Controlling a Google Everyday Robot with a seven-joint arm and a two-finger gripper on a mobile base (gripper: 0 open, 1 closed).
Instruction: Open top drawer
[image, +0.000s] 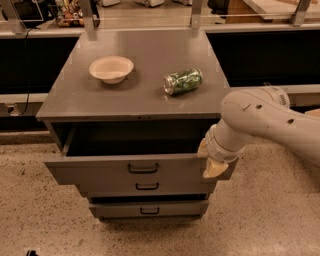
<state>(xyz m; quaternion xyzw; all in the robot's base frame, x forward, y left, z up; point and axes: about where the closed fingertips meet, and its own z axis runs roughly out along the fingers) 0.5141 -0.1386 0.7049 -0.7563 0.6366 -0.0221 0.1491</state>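
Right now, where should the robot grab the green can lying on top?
Around its middle, coming from above: the can lies on its side, ends pointing left and right, round body bare. The gripper is down at the top drawer's right end.

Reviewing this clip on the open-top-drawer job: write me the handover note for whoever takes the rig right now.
Gripper: at the right end of the top drawer's front panel, at its top edge.
Top drawer: pulled well out of the cabinet, dark interior showing; its black handle sits free at centre.
On the cabinet top: a bowl and a green can lying on its side.
Done: the drawer looks open.
Left: probably only to pull the arm clear.
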